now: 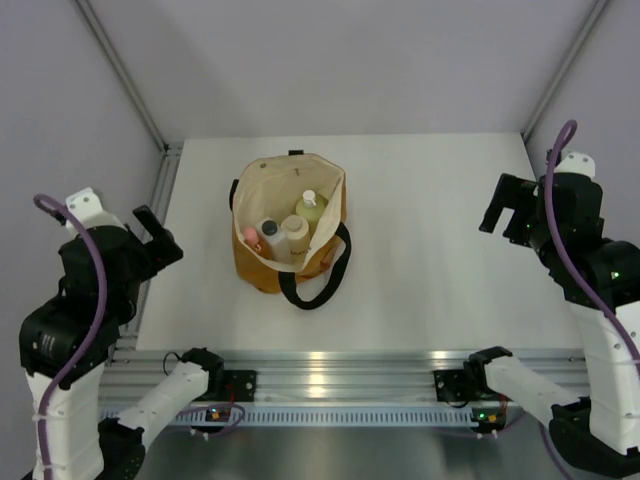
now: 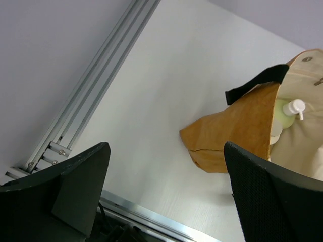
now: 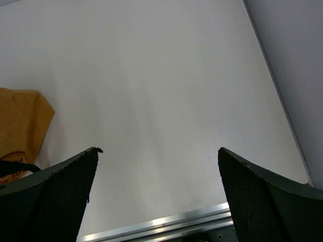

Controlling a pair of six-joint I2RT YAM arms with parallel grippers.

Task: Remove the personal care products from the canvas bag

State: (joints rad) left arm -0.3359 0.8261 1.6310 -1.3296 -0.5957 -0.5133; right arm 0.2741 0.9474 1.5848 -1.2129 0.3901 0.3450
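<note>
Both wide and empty, the left end effector (image 1: 160,238) and right end effector (image 1: 507,215) hover at the desk (image 1: 430,260) sides. Four bottles (image 1: 295,230), as far as I can tell, stand inside the bag (image 1: 262,272) mid-desk; none is out yet.

Top view overhead; wrist views low, sharing canvas bag (image 2: 229,133)

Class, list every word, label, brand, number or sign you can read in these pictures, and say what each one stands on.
No text is readable.
Canvas bag: red printed mark, cut off and blurred, unreadable.
Pale green bottle, beige bottle, white bottle, orange bottle: any labels too small to read.
</note>
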